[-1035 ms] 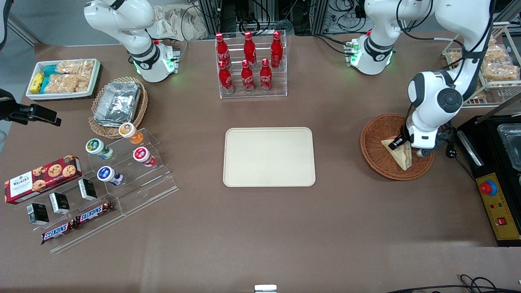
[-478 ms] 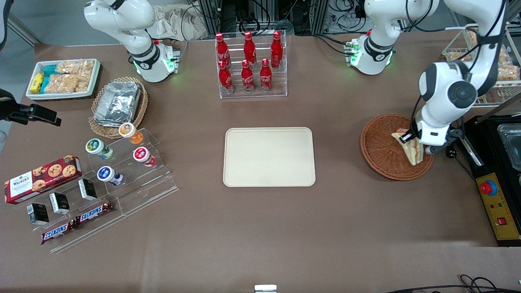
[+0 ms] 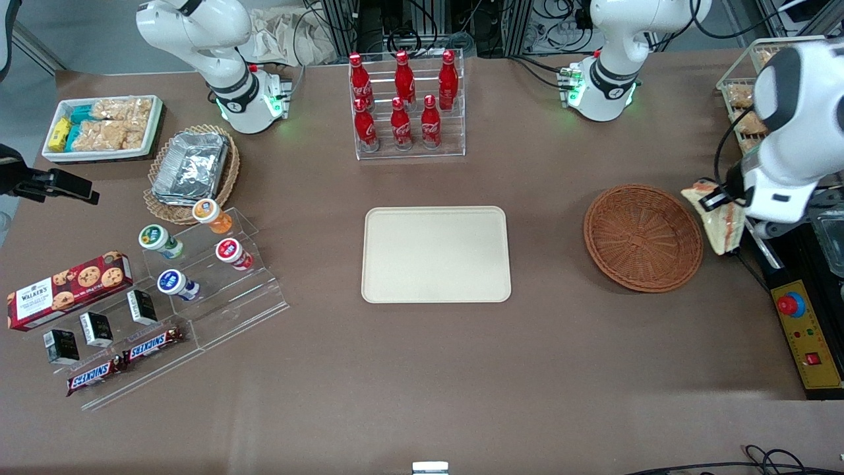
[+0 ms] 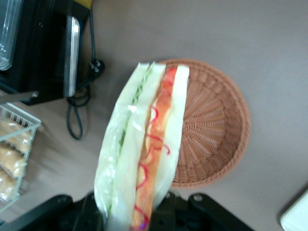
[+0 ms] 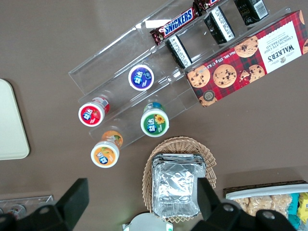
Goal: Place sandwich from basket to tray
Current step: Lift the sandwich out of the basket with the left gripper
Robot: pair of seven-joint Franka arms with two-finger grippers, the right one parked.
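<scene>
The sandwich [image 3: 723,224] is a white-bread wedge in clear wrap, with red-orange and green filling along its edge [image 4: 144,154]. My left gripper [image 3: 719,203] is shut on it and holds it in the air. It hangs just off the basket's rim, on the working arm's side. In the left wrist view the gripper [image 4: 130,217] clamps the wedge's end between its black fingers. The round reddish-brown wicker basket [image 3: 643,237] holds nothing [image 4: 211,130]. The cream tray [image 3: 435,254] lies bare at the table's middle, and one corner of it shows in the wrist view [image 4: 296,217].
A black appliance with a yellow control panel [image 3: 808,336] stands beside the basket at the working arm's end, with a black cable [image 4: 77,113] near it. A wire rack of snack bags [image 3: 742,99] is farther from the camera. A cola bottle rack [image 3: 403,105] stands above the tray.
My gripper has risen out of the basket with the sandwich and swung toward the working arm's end of the table. The basket now holds nothing.
</scene>
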